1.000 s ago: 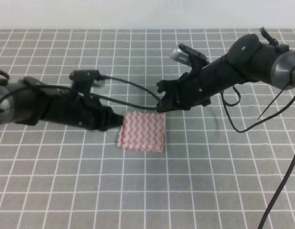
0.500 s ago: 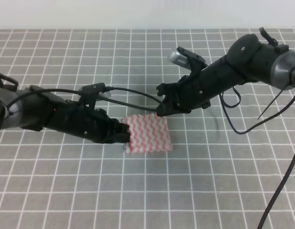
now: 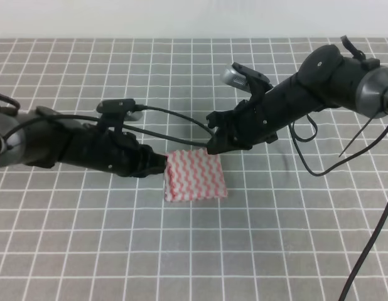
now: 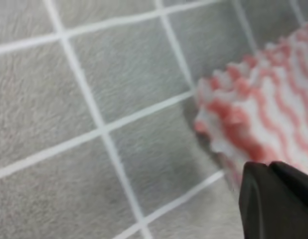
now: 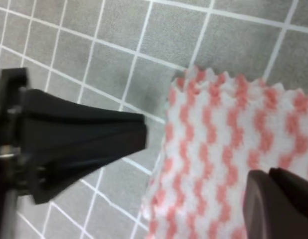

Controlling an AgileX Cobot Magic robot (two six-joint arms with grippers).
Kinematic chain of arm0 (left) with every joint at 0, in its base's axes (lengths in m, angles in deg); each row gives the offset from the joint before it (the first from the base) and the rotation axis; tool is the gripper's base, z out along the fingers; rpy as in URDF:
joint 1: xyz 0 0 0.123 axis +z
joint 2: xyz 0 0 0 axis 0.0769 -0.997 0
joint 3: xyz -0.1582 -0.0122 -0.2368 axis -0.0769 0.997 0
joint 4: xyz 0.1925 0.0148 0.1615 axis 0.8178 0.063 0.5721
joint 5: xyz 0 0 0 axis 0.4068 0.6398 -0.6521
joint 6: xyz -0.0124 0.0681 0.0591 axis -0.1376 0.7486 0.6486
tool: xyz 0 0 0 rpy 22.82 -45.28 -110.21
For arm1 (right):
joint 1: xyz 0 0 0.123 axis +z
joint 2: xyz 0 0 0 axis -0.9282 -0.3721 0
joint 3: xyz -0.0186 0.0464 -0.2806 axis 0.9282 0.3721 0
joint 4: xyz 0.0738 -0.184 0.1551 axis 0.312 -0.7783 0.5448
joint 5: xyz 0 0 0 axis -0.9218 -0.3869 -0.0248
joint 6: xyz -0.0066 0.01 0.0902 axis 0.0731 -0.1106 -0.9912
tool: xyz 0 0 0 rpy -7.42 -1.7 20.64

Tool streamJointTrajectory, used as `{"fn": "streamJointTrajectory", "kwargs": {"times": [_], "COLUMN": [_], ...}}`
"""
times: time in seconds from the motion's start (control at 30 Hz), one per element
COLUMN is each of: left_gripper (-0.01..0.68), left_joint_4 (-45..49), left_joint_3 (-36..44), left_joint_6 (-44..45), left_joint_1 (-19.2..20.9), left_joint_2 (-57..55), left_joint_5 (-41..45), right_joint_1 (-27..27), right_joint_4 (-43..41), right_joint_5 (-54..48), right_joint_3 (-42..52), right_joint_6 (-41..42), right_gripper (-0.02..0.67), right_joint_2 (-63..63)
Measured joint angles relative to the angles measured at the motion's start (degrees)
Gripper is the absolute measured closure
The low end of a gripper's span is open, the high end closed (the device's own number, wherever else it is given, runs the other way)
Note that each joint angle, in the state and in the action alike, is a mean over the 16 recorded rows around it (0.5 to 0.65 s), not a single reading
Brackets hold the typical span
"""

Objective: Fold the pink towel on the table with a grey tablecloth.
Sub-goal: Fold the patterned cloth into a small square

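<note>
Gripper (image 3: 157, 164) of the left arm is seen at the towel's left edge; whether its fingers are spread or pressed together cannot be told. Covering the whole desk (image 3: 194, 251) is a grey cloth ruled with a white grid, with a pale wall band along the far edge. At the middle lies the pink towel (image 3: 195, 175), folded into a small rectangle. The right gripper (image 3: 213, 144) hangs just above its far corner, its state likewise unclear. Compared with half a second ago, the left gripper has drawn back from the towel's edge, while the towel has stayed put.
</note>
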Motion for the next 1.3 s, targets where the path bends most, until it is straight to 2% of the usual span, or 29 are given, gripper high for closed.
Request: {"fn": "streamJointTrajectory", "kwargs": {"times": [0.23, 0.47, 0.7, 1.3], "left_gripper": [0.676, 0.676, 0.676, 0.677], "left_joint_4": [-0.1, -0.8, -2.0, -2.4], "left_joint_3": [1.8, 8.3, 19.2, 46.1], "left_joint_6": [1.6, 2.7, 3.0, 4.3], "left_joint_1": [0.0, 0.0, 0.0, 0.0], "left_joint_2": [7.6, 21.2, 37.4, 83.5], "left_joint_5": [-4.0, -10.0, -14.9, -20.2], "right_joint_1": [0.0, -0.1, -0.1, 0.0], "right_joint_4": [-6.4, -12.3, -13.9, -15.5], "right_joint_5": [-0.3, 1.6, 6.7, 15.3], "right_joint_3": [0.8, 6.9, 19.5, 54.1], "right_joint_6": [-2.5, -5.2, -6.9, -8.2], "right_gripper": [0.664, 0.664, 0.664, 0.664], "right_joint_2": [4.1, 13.7, 29.2, 72.9]}}
